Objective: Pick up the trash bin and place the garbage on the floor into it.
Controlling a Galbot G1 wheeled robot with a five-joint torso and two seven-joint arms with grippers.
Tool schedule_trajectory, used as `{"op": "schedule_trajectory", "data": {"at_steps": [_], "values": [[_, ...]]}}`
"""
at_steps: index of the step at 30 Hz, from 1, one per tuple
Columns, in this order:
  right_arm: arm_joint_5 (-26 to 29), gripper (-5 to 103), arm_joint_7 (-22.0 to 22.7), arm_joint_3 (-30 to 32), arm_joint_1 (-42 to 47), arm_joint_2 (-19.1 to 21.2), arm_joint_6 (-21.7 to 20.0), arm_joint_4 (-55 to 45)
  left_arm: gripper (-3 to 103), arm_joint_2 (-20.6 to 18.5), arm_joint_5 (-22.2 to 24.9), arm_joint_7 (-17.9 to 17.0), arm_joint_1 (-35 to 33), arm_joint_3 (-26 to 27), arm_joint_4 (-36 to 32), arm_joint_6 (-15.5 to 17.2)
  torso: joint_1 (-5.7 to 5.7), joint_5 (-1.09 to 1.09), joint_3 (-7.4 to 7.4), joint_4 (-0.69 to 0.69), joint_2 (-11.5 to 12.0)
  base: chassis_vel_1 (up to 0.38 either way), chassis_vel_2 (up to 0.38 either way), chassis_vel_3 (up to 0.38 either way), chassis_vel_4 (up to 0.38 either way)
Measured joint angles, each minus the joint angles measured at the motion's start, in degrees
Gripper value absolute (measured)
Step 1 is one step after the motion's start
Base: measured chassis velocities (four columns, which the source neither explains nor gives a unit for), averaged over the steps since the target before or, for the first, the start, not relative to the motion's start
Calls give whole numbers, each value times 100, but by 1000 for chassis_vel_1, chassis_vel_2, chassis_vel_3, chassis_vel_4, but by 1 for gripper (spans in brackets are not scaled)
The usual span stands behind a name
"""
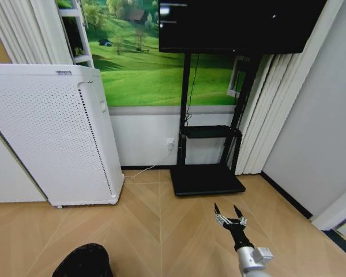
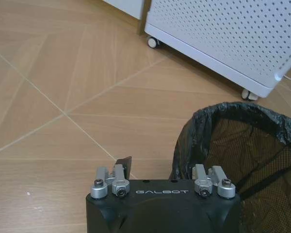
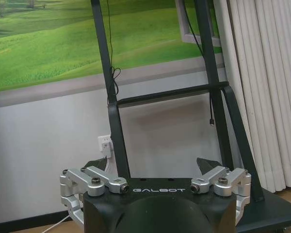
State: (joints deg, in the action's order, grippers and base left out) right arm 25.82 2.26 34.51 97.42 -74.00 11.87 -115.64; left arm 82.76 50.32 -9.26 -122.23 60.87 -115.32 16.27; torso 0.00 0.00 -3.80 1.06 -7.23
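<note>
Trash bin (image 2: 242, 145), black mesh with a dark liner over its rim, sits right against the left gripper (image 2: 162, 182) in the left wrist view; its mouth is open and no litter shows inside. The left gripper is about half open and still opening beside the bin's rim, so I judge that it holds nothing. In the head view the bin (image 1: 83, 261) is a dark round shape low at the frame edge, near the front corner of the white appliance (image 1: 52, 135).

White appliance is the landmark: tall, perforated, on castors, against the wall. Bin just in front of it, apart from it. Right gripper (image 1: 230, 214) hangs well to the appliance's right, over bare wood floor (image 1: 161, 213), pointing toward the TV stand (image 1: 207, 173), fingers spread and holding nothing.

Garbage: none on the stretch of floor visible; where it lies cannot be told.

Risks, as judgement:
- A hold on one thin rim point would let the bin swing or tilt, and the liner could slip under the fingers.
- Bin close to the appliance; a turn of the base could knock it against the casing.
- White cable (image 1: 147, 169) trails on the floor beside the appliance; wheels could snag it.
</note>
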Motion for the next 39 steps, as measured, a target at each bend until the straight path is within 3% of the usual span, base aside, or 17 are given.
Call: {"op": "schedule_trajectory", "data": {"at_steps": [2,3,4,6,7,8,10,18,22,30,39], "values": [[30,100,9,22,-35,1,-11,44,64,60,-106,60,-107,194,-144,-228,0,1,0,-2,0,0,0,0,0],[30,100,9,22,-35,1,-11,44,64,60,-106,60,-107,194,-144,-228,0,1,0,-2,0,0,0,0,0],[42,100,13,23,-34,6,-19,51,75,70,-311,236,-70,305,-198,-449,0,2,0,-1,0,0,0,0,0],[45,100,16,23,-17,19,-32,51,81,64,-750,554,158,452,-219,-938,0,-1,0,0,0,0,0,0,0],[45,100,16,23,-17,19,-32,51,81,64,-750,554,158,452,-219,-938,0,-1,0,0,0,0,0,0,0],[46,100,19,27,2,31,-45,39,86,19,-1091,728,347,573,-249,-1132,0,-1,0,0,0,0,0,0,0],[53,100,39,43,26,42,-64,-5,96,-86,-1322,836,586,656,-342,-1236,0,1,0,1,0,0,0,0,0],[97,100,223,309,253,-11,-311,-503,100,-561,-1451,901,1154,566,-968,-1247,1,-1,-1,0,0,0,0,0,0],[74,100,352,479,626,-138,-536,-1090,100,-895,-1830,871,1350,-7,-1633,-1097,0,-1,-1,4,0,0,0,0,0],[-3,100,376,155,883,-153,-939,-1819,100,-895,-2359,873,1190,-1223,-2527,-872,0,1,0,0,0,0,0,0,0],[-78,100,267,182,1018,-174,-981,-2005,100,-933,-2506,902,1161,-1376,-2586,-879,0,0,0,0,0,0,0,0,0]]}}
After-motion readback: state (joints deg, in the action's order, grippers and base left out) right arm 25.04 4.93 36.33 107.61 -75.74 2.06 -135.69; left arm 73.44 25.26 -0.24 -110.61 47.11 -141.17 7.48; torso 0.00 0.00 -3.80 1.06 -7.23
